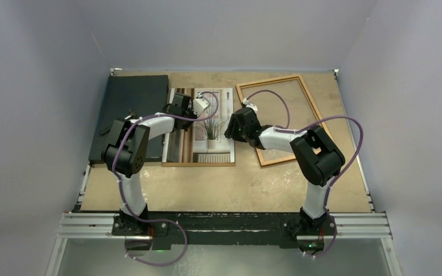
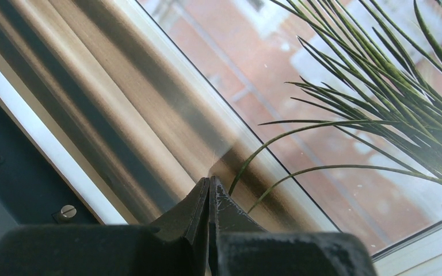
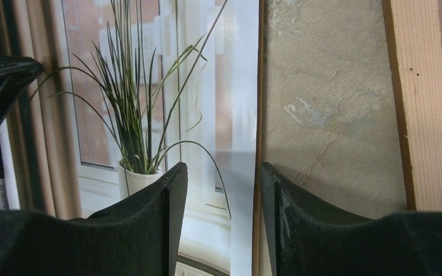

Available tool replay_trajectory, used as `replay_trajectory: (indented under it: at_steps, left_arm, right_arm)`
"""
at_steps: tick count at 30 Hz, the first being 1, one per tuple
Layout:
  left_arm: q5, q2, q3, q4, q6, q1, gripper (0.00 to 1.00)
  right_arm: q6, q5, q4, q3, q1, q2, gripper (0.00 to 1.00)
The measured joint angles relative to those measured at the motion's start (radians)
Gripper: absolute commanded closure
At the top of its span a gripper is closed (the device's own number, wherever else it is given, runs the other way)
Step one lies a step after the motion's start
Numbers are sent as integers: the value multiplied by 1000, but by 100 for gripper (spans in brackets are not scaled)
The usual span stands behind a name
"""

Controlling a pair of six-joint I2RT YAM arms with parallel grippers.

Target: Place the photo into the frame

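At table (image 1: 236, 190) centre, thin paper plant photo (image 1: 210, 129) lies twelve-to-six; orange-brown wooden frame (image 1: 267, 81) sits at its three o'clock, nearest the half-open, empty right gripper (image 3: 221, 172); left gripper (image 2: 209, 184) shut, empty.

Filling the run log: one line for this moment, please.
left gripper shut over photo | right gripper open astride photo's right edge | frame empty beside photo

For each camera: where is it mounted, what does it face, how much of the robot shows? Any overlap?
Top external: above and behind the bases, looking down at the table; both arms show.
Left wrist: on the left arm, over the photo, its curtains and plant; shut left hand shows.
Right wrist: on the right arm, over the photo's right edge, table and frame; open right hand shows.
Shared: all three see the photo.
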Motion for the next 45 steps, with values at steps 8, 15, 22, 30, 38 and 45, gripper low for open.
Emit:
replay_trajectory:
  at_steps: [8, 15, 22, 30, 38, 45]
  left_arm:
    - [2, 0, 0, 0, 3, 0, 100]
    - [2, 0, 0, 0, 3, 0, 100]
    - [3, 0, 0, -1, 10, 0, 100]
    - [4, 0, 0, -1, 10, 0, 100]
    - [6, 0, 0, -1, 17, 0, 100]
    - [6, 0, 0, -2, 17, 0, 100]
  right_arm:
    - [-38, 67, -68, 32, 36, 0, 49]
    - [-65, 104, -110, 53, 61, 0, 49]
    - [-71, 103, -111, 56, 74, 0, 49]
    - [-60, 69, -104, 50, 76, -25, 49]
    - [58, -87, -11, -37, 31, -151, 50]
    - [167, -220, 54, -143, -47, -132, 54]
